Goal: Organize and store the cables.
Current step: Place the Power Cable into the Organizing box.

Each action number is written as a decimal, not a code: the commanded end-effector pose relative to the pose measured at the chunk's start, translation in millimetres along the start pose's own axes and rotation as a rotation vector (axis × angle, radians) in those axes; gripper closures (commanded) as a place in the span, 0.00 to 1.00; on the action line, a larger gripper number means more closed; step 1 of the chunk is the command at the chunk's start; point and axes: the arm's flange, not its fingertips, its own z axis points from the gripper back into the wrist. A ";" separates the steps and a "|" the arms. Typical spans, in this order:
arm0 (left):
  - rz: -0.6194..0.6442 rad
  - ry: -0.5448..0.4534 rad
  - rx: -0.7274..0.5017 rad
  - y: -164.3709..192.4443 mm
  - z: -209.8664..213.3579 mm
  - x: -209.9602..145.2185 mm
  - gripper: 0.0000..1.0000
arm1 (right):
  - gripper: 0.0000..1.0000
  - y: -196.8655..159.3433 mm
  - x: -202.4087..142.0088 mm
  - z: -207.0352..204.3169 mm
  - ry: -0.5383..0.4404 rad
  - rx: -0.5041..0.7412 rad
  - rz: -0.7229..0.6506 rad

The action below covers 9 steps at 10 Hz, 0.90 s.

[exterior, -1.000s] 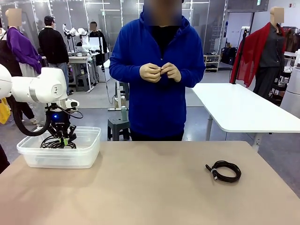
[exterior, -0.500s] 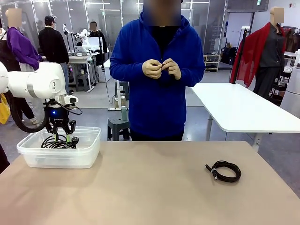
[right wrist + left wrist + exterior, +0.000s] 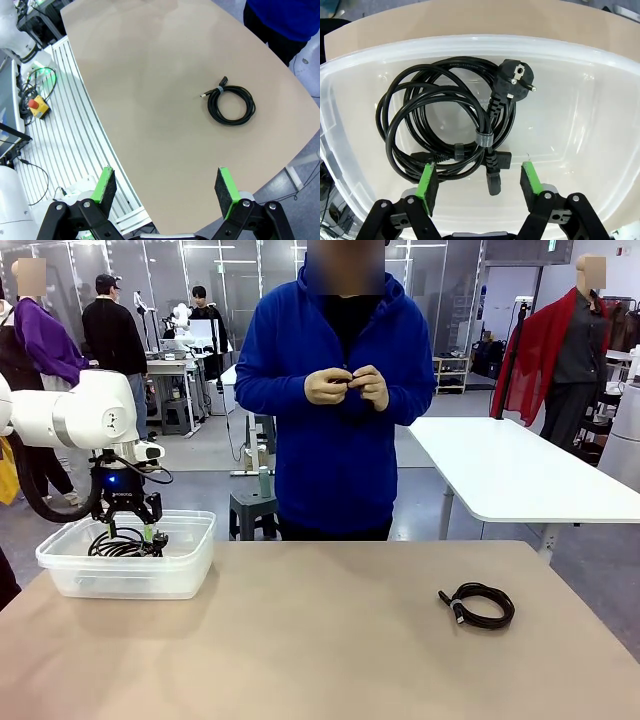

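A coiled black cable (image 3: 445, 120) with a round power plug (image 3: 516, 80) lies on the floor of the clear plastic bin (image 3: 580, 115). My left gripper (image 3: 479, 171) hangs open just above it, touching nothing. From the front, the left gripper (image 3: 127, 531) is over the bin (image 3: 190, 540) at the table's left, with the cable (image 3: 125, 546) under it. A second coiled cable (image 3: 478, 605) with slim connectors rests on the table at the right. My right gripper (image 3: 165, 179) stands open high above the table, with that cable (image 3: 231, 104) well ahead of it.
A person in a blue top stands at the far edge with both hands (image 3: 345, 388) together at chest height. The tan table (image 3: 320, 640) lies bare between bin and loose cable. A red stop button (image 3: 36, 105) sits off the table's edge.
My left gripper has opened, let go of the cable in the bin, and risen a little. The right-hand cable has not moved.
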 end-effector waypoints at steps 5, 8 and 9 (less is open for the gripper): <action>-0.038 -0.057 -0.045 11.7 5.6 -33.2 0.00 | 0.00 -0.8 -0.5 0.8 -0.012 0.008 0.016; 0.011 -0.028 -0.004 7.2 8.4 -11.7 0.00 | 0.00 -0.8 -0.5 0.8 -0.012 0.008 0.016; 0.011 -0.028 -0.004 7.2 8.4 -11.7 0.00 | 0.00 -0.8 -0.5 0.8 -0.012 0.008 0.016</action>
